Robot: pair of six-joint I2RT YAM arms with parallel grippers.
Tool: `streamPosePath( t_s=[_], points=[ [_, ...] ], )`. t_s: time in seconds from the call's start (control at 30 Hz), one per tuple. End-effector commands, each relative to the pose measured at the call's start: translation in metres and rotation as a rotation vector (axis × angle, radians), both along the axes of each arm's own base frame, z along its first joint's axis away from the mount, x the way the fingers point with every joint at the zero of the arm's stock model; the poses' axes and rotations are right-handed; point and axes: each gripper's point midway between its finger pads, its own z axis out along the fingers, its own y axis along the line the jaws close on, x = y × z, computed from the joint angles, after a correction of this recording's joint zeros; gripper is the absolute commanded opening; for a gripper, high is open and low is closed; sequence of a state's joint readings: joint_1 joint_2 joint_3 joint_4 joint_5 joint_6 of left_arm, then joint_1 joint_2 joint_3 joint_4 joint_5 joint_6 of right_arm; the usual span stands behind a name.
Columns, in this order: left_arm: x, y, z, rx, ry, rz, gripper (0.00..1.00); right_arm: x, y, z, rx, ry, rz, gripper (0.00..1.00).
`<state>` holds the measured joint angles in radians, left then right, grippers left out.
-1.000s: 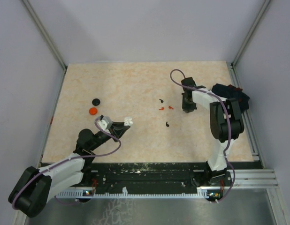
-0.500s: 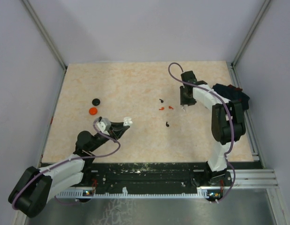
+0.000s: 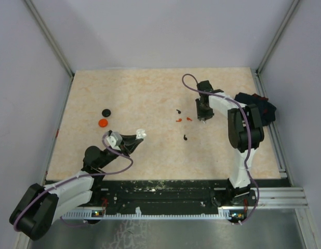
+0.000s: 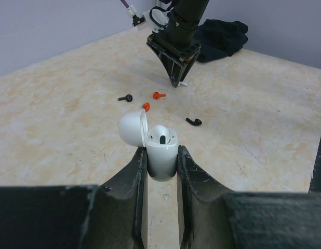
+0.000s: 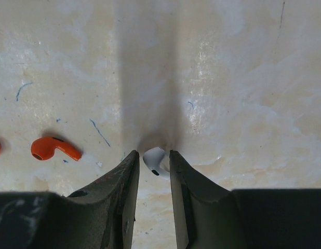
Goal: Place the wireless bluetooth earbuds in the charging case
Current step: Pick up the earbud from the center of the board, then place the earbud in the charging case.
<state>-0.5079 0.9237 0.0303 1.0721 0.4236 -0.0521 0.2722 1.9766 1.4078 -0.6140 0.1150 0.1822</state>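
Right wrist view best shows white earbud (image 5: 154, 161) between jaws.

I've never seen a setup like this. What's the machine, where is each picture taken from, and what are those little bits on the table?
These are two robot arms bolted at the near edge of a table, each ending in a two-finger gripper. The wide picture comes from a camera above and behind them; the other two come from a camera on each wrist, looking past that arm's own fingers. The left gripper clamps a white charging case, its lid open. The right gripper points down with its fingers either side of a white earbud; whether it pinches it, I cannot tell. On the table lie two black earbuds, two orange earbuds, a black disc, a red disc and, at the right edge, a dark cloth.
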Motion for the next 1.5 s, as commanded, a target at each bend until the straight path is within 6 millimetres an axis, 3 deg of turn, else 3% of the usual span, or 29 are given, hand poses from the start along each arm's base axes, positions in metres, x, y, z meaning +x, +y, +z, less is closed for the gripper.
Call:
streamPosePath(
  t_s=[0.0, 0.47, 0.77, 1.0, 1.23, 1.47],
  points=[
    [-0.001, 0.002, 0.001, -0.006, -0.026, 0.005, 0.02, 0.015, 0.009, 0.011, 0.02, -0.047, 0.025, 0.3],
    [-0.002, 0.001, 0.001, 0.004, -0.034, -0.008, 0.02, 0.006, 0.005, -0.008, -0.006, 0.007, 0.019, 0.17],
    [-0.001, 0.0, 0.005, 0.001, -0.06, -0.009, 0.02, 0.002, 0.014, 0.017, 0.017, -0.084, -0.001, 0.12],
    [-0.006, -0.004, 0.023, -0.052, -0.089, -0.046, 0.02, -0.005, 0.047, 0.062, 0.126, -0.24, 0.016, 0.11],
    [-0.007, -0.003, 0.04, -0.105, -0.145, -0.041, 0.02, -0.024, 0.1, 0.139, 0.34, -0.481, 0.105, 0.08],
    [-0.009, -0.009, 0.065, -0.147, -0.215, -0.082, 0.02, -0.058, 0.136, 0.203, 0.543, -0.657, 0.203, 0.08]
  ],
)
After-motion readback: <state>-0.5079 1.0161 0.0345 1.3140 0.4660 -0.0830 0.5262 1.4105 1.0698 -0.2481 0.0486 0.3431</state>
